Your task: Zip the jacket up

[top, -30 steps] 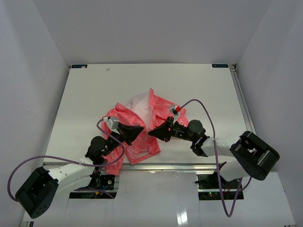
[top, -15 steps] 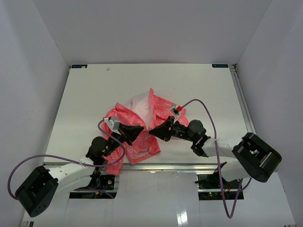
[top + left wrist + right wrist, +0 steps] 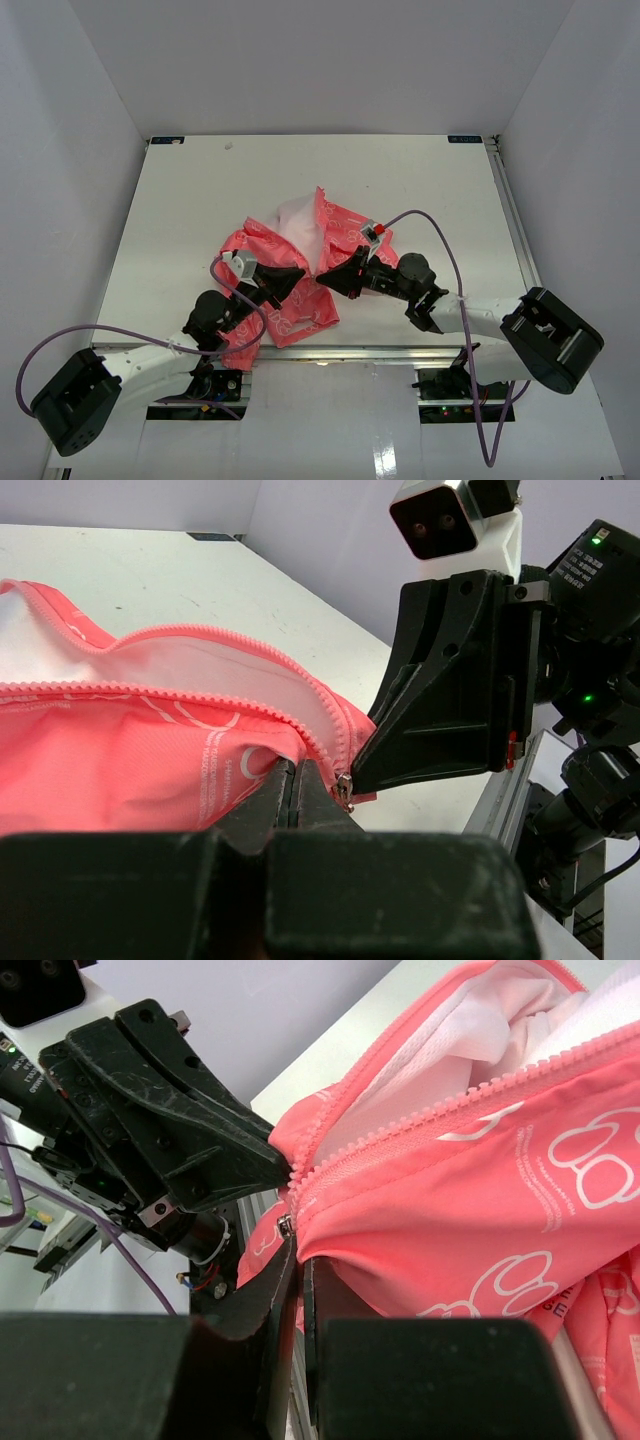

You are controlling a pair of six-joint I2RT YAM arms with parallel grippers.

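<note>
Jacket (image 3: 300, 316) lies crumpled on tabletop (image 3: 200, 180), approx mid-width and close to the near edge, w/ white lining (image 3: 298, 218) showing at its far side and the zipper (image 3: 215, 640) teeth parted into two pink rows above the bottom end. L gripper (image 3: 298, 272) and R gripper (image 3: 323, 281) meet tip to tip over the jacket's near part, both clenched on pink fabric right at the zipper's low end. In the wrist views the small metal slider (image 3: 345, 785) sits just beside both sets of closed tips; can't tell if either actually pinches the slider vs. only cloth next to it.
</note>
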